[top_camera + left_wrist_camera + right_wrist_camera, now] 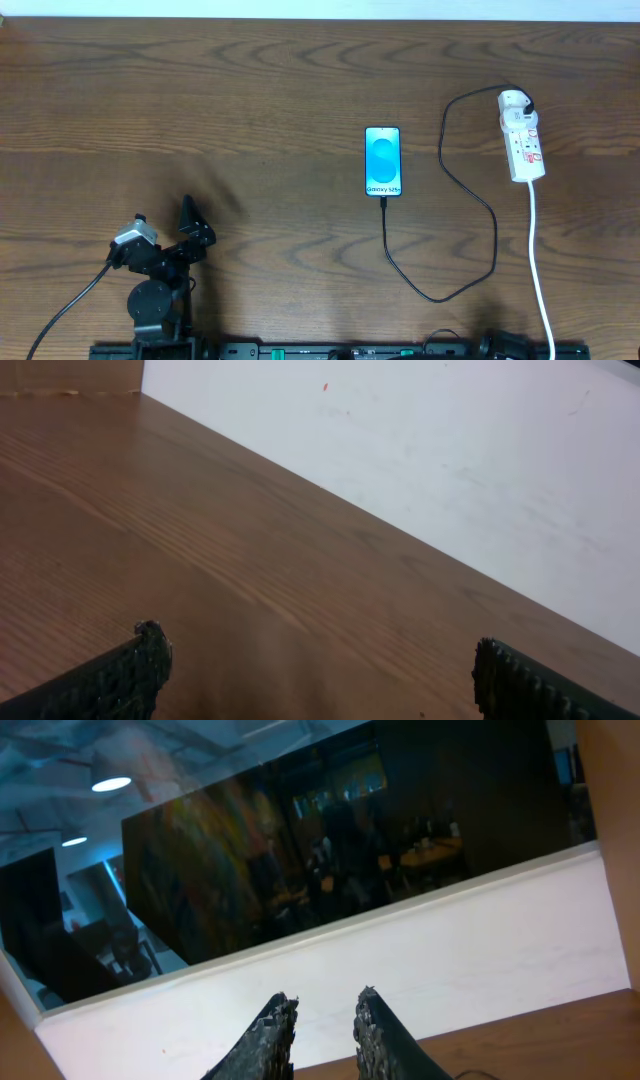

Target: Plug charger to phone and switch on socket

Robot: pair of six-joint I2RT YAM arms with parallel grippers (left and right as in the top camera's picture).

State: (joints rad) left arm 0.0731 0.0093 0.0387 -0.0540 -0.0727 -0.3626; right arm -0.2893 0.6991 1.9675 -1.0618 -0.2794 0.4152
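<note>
The phone (383, 162) lies flat at mid-table with its cyan screen lit. The black charger cable (494, 232) meets the phone's near short edge, loops right and runs up to a black plug on the far end of the white socket strip (523, 146). My left gripper (189, 214) rests at the near left, far from the phone. Its fingers (140, 670) are spread wide over bare wood, and the left gripper (320, 672) holds nothing. The right gripper (325, 1000) points up at the wall and a dark window, its tips slightly apart with nothing between them.
The strip's white cord (538, 262) runs down to the table's near edge. A dark part of the right arm (500, 344) shows at the bottom edge. A white wall (450, 450) borders the far side of the wooden table (250, 90).
</note>
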